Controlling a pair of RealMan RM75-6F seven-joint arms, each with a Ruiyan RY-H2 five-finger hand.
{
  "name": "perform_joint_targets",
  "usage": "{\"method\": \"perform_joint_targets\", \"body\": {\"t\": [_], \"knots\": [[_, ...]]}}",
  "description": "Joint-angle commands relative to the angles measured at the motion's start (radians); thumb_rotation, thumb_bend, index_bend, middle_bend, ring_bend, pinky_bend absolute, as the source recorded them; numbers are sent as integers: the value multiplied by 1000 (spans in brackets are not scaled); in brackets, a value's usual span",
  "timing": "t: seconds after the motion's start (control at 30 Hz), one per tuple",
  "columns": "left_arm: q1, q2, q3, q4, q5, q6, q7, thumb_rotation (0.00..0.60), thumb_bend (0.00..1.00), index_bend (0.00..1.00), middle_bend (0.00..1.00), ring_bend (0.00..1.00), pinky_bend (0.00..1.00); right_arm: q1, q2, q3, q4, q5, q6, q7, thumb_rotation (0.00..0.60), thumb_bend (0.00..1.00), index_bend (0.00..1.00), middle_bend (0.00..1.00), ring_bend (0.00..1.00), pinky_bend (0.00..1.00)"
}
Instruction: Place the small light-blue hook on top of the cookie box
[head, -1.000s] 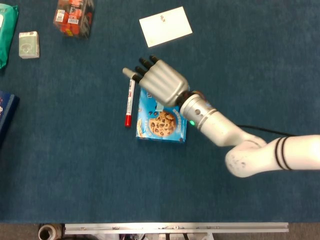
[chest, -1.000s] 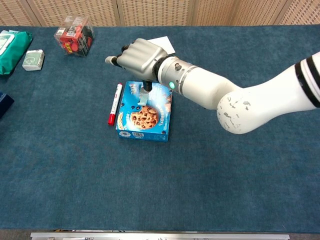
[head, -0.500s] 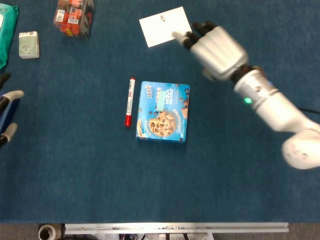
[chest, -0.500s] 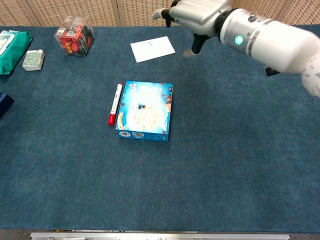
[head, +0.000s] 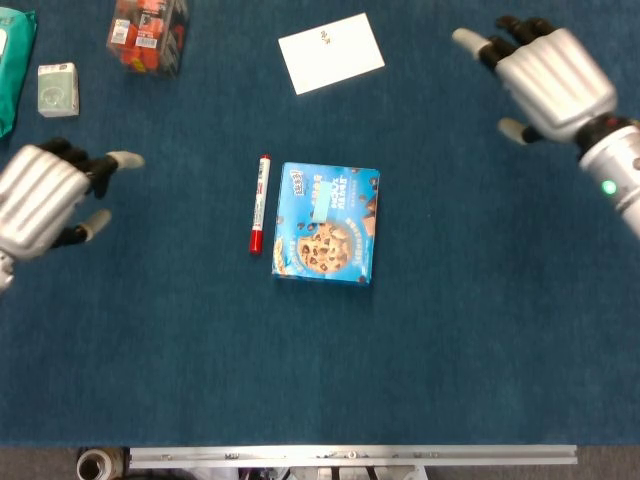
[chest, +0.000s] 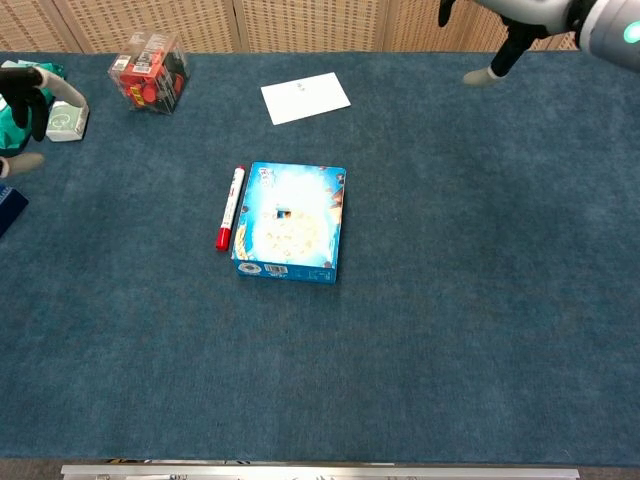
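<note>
Light-blue hook (head: 320, 209) lies flat atop cookie box (head: 327, 224): judged light, rigid, pinchable by edges. Left hand (head: 40, 198) and right hand (head: 545, 70) empty, fingers spread.

**Even overhead light, one glare patch**

Soft, diffuse; shadows faint. Chest view: cookie box (chest: 290, 222) top washed out by glare, print unreadable there; head view shows it clearly. Right hand (head: 545, 70) slightly blurred. Focus otherwise sharp to table (head: 480, 330) edges

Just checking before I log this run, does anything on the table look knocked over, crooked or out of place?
Nothing stands out. The light-blue hook lies flat on top of the cookie box, which sits squarely on the table beside the red marker. The white card is a little askew but undamaged. Both hands are clear and empty.
</note>
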Motion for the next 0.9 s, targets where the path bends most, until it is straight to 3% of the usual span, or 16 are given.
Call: {"method": "perform_joint_targets", "body": {"t": [0.03, 0.2, 0.43, 0.5, 0.67, 0.9], "knots": [[-69, -6, -5, -7, 6, -78, 8, 600, 277, 261, 760, 681, 632, -18, 31, 7, -2, -4, -8, 23, 600, 192, 118, 310, 127, 219], [-143, -2, -1, -41, 2, -179, 37, 600, 276, 260, 966, 900, 839, -33, 45, 18, -1, -10, -11, 50, 600, 192, 118, 312, 127, 219], [-214, 0, 4, -92, -37, -310, 110, 600, 282, 254, 1000, 997, 968, -40, 39, 22, 4, -26, -25, 61, 600, 192, 118, 315, 127, 219], [-242, 1, 0, -128, -76, -373, 130, 575, 353, 242, 1000, 1000, 995, -42, 27, 25, 13, -28, -29, 67, 600, 192, 118, 315, 127, 219], [-290, -11, -5, -151, -138, -467, 184, 381, 661, 204, 1000, 1000, 1000, -47, 10, 28, 30, -35, -38, 79, 600, 193, 118, 315, 128, 219], [-341, -42, -14, -172, -206, -539, 247, 327, 807, 202, 1000, 1000, 1000, -52, -15, 32, 45, -47, -49, 93, 600, 193, 118, 315, 128, 219]]}}
